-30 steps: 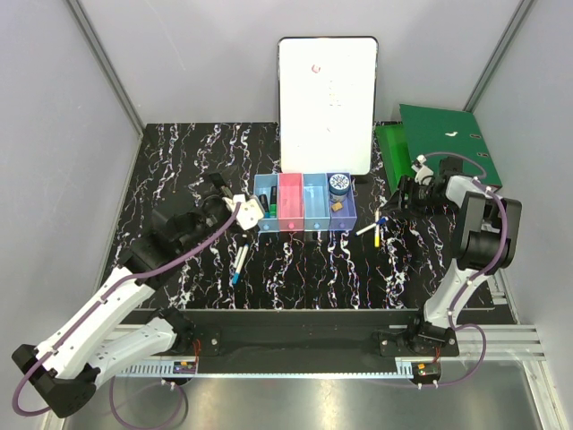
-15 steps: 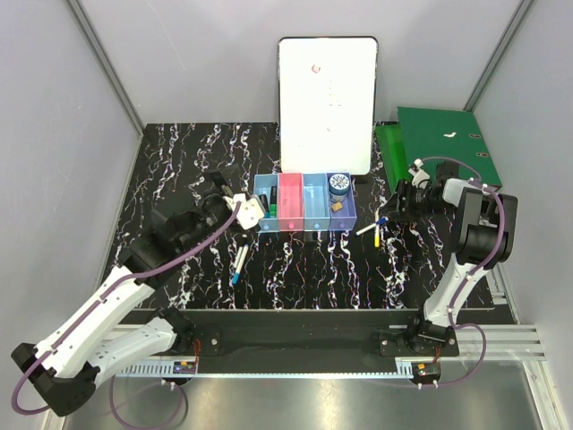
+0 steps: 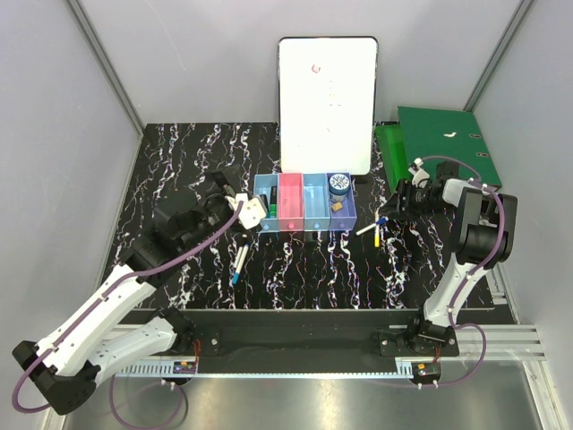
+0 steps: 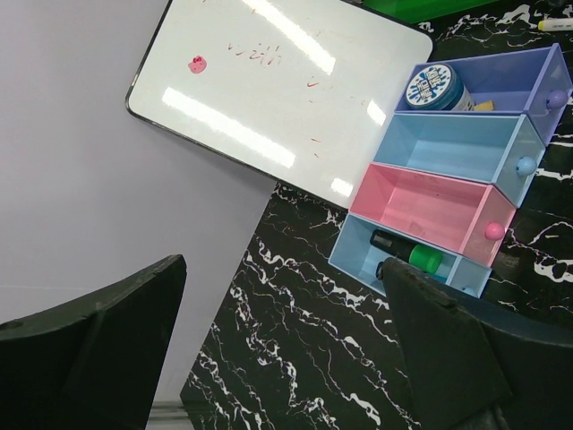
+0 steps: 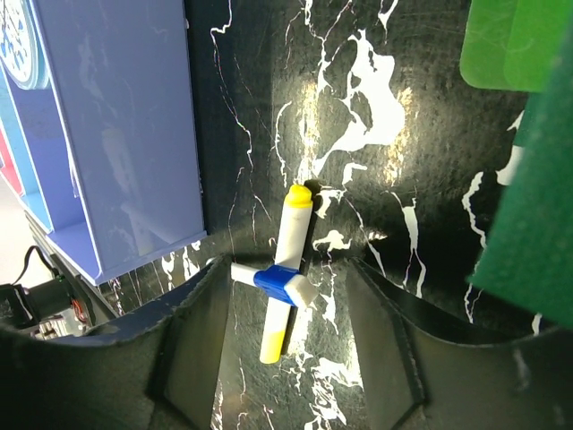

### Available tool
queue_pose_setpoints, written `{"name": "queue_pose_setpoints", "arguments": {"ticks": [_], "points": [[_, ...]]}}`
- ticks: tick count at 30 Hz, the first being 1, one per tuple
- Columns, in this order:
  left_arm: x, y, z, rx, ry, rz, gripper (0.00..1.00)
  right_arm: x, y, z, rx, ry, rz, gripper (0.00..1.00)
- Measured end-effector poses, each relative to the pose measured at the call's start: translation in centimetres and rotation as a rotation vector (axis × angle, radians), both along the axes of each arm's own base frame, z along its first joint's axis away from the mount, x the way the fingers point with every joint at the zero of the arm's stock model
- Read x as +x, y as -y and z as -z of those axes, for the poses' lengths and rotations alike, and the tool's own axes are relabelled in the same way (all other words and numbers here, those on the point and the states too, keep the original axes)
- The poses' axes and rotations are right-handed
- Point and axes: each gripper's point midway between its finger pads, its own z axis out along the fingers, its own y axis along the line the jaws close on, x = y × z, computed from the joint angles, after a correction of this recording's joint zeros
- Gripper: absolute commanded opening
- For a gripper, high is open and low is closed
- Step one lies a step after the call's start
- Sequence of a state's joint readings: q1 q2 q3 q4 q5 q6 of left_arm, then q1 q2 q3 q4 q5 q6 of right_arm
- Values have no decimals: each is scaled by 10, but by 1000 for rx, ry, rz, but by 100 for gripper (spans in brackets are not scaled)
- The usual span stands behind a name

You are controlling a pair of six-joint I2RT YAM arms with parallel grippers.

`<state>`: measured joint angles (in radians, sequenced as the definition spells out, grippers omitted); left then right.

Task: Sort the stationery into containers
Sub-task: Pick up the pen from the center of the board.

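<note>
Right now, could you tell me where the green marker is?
In the left wrist view, the green marker lies inside the light blue bin at the row's end, beside the pink bin.

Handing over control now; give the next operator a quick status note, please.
Left claw: open, empty, at the left end of the bin row.
Right claw: open, straddling the crossed pens right of the bins.
Done: marker in the end light-blue bin; tape roll and tan block in the purple bin.
Left: the crossed pens, plus loose pens before the bins.
</note>
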<state>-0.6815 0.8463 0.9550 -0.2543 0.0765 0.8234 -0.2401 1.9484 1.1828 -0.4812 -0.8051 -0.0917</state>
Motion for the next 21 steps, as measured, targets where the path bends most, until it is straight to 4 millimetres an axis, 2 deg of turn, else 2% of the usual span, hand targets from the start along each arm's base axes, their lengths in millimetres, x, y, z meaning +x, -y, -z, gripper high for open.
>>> {"name": "queue_pose_setpoints", "arguments": {"ticks": [8, 21], "points": [[0, 0, 0, 1, 0, 1, 99, -4, -2, 5, 10, 0, -4, 59], [0, 0, 0, 8, 7, 5, 99, -8, -7, 7, 38, 4, -13, 53]]}}
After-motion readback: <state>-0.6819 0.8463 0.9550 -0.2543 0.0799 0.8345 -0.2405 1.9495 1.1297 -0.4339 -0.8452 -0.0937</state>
